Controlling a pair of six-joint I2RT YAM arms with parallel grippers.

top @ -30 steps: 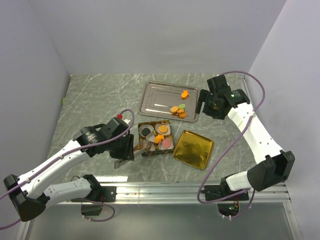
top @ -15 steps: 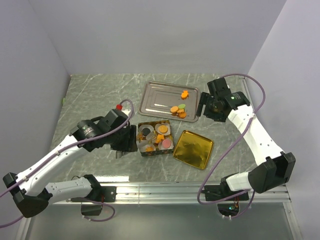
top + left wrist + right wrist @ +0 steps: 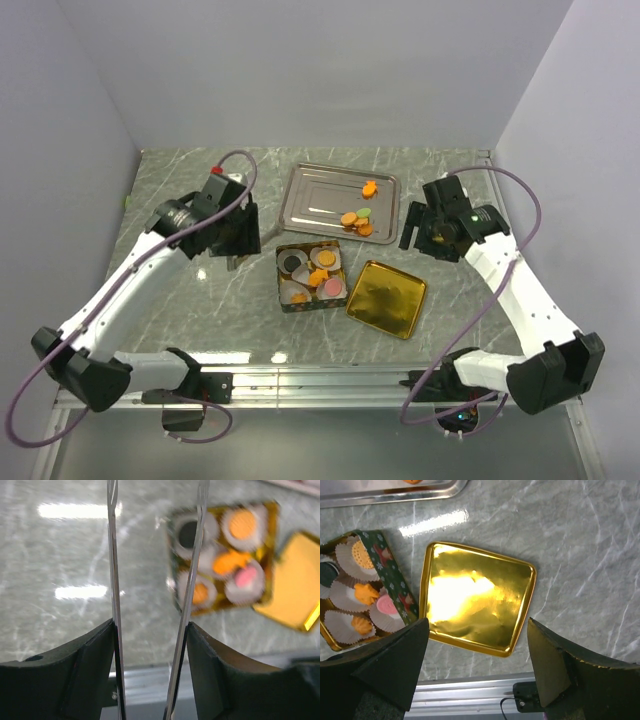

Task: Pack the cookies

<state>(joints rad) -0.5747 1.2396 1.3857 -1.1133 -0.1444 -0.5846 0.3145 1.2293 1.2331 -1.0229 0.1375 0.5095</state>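
Several orange cookies and one green cookie (image 3: 356,219) lie on the silver tray (image 3: 320,195); one more orange cookie (image 3: 369,186) lies farther back. The open tin (image 3: 310,276) holds white paper cups with orange cookies and a pink cookie (image 3: 333,288); the tin also shows in the left wrist view (image 3: 225,555). My left gripper (image 3: 243,243) is up and left of the tin, part open, holding thin metal tongs (image 3: 114,580) with nothing between their blades. My right gripper (image 3: 415,225) is open and empty, right of the tray and above the gold lid (image 3: 475,600).
The gold lid (image 3: 387,298) lies upside down right of the tin, near the table's front edge. The aluminium rail (image 3: 470,695) runs along that edge. Grey walls close in the back and both sides.
My left arm has lifted the tongs out of the tin and swung back and left. My right gripper has moved slightly right and towards the front, away from the tray.
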